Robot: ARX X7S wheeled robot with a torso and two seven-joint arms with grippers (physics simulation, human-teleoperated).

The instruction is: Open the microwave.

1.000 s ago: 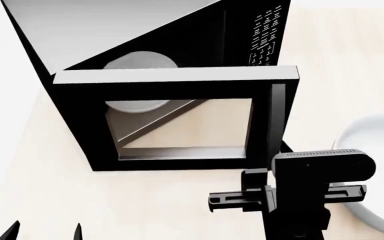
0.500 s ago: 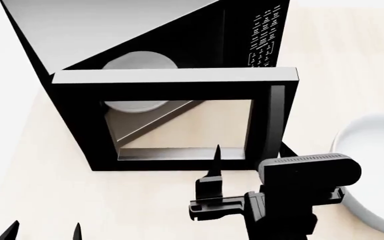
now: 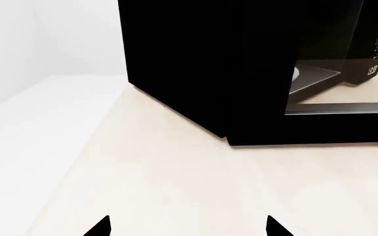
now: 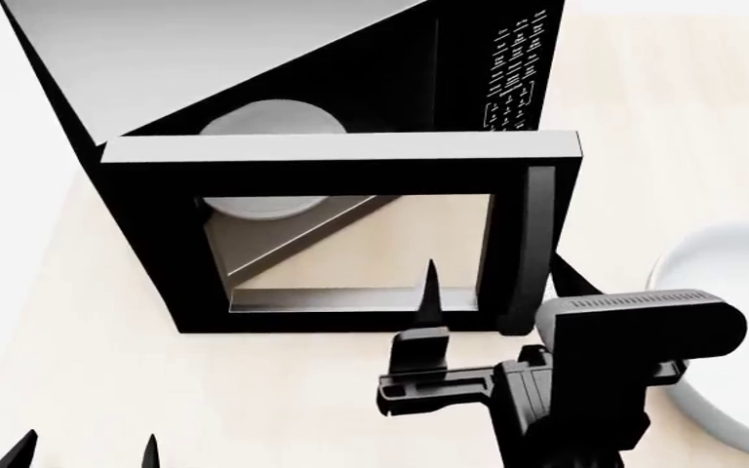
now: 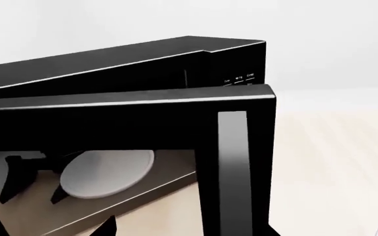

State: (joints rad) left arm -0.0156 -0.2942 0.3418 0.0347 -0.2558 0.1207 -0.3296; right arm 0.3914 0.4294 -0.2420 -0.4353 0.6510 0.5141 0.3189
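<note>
The microwave (image 4: 284,58) is a big black box with a grey top; its door (image 4: 153,244) stands swung out, glass window facing me. The white turntable plate (image 4: 274,119) shows in the cavity. A keypad (image 4: 521,68) runs down the front panel. My right gripper (image 4: 498,291) is open just in front of the door, one finger on each side of the vertical handle (image 4: 540,234). In the right wrist view that handle (image 5: 232,167) stands between the fingertips of the right gripper (image 5: 189,228). My left gripper (image 4: 89,450) hangs open and empty over the table (image 3: 175,187), short of the microwave (image 3: 189,64).
A white bowl (image 4: 732,322) sits on the table to the right of the right arm. The pale wooden table (image 4: 75,390) ends at a white surface on the left (image 3: 25,123).
The right gripper has turned from lying sideways to fingers pointing at the door, then shifted right so that it straddles the handle. The door and the left arm have not moved.
</note>
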